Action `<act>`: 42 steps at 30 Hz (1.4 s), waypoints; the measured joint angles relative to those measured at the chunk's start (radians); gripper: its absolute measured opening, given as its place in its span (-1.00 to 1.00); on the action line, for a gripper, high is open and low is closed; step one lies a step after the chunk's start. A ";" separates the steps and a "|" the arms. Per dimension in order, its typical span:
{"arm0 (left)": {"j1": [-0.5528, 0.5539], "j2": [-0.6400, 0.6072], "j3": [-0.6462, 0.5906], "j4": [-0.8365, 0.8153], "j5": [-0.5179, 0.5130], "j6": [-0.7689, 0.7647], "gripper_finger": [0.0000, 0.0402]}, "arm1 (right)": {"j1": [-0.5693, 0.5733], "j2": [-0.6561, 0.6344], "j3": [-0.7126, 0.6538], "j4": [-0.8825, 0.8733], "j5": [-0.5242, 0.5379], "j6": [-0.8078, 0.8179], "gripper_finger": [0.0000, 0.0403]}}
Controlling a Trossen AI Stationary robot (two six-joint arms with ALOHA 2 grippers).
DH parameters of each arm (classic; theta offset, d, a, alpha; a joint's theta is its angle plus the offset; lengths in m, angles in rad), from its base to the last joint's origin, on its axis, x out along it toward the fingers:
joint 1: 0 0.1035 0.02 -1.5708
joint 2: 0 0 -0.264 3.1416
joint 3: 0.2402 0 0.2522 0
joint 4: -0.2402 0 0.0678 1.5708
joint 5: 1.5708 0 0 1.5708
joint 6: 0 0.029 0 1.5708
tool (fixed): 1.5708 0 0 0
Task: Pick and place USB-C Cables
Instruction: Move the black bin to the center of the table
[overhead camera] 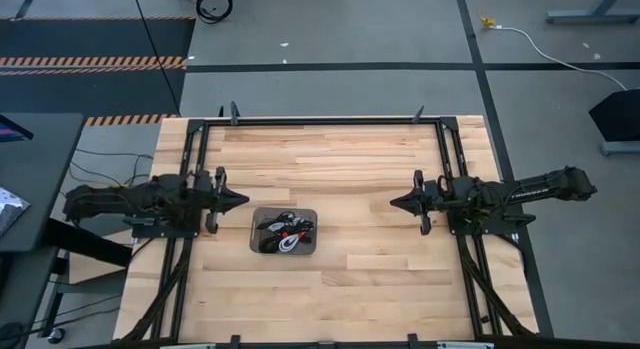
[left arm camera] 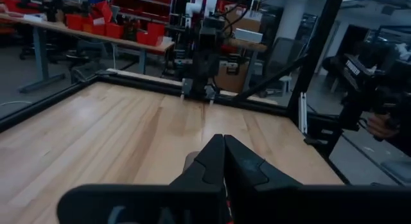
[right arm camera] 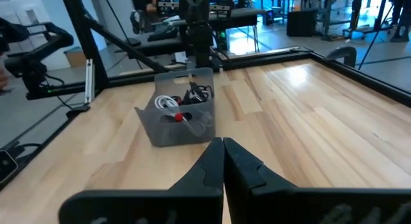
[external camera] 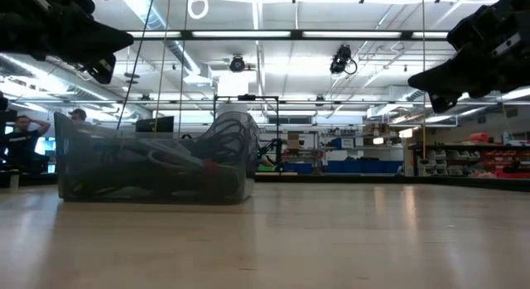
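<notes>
A small grey rectangular tray (overhead camera: 257,232) rests by its base on the wooden table, left of centre. Inside it lie bundled USB-C cables (overhead camera: 286,233): thin black ones and white ones, one with a red tie (right arm camera: 179,117). In the low view the tray (external camera: 74,169) shows translucent with the cables (external camera: 217,140) seen through its walls. My left gripper (overhead camera: 243,200) hovers shut above the table just beyond the tray's far left corner, touching nothing. My right gripper (overhead camera: 393,201) hovers shut to the tray's right, well apart from it. Both are raised clear of the table (external camera: 331,239).
A black metal frame (overhead camera: 330,120) runs along the table's far edge and both sides. Bare wood (overhead camera: 350,159) lies between the two grippers and toward the near edge. People show in the room behind, far off in the low view (external camera: 23,132).
</notes>
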State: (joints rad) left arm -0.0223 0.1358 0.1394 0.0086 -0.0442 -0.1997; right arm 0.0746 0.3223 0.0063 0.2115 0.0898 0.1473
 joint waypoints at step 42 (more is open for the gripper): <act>-0.020 -0.123 -0.130 0.065 -0.036 0.083 -0.95 | 0.001 0.000 0.000 -0.026 -0.004 -0.012 -0.98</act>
State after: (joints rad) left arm -0.0425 0.0124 0.0093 0.0738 -0.0803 -0.1169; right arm 0.0753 0.3222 0.0063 0.1860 0.0859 0.1349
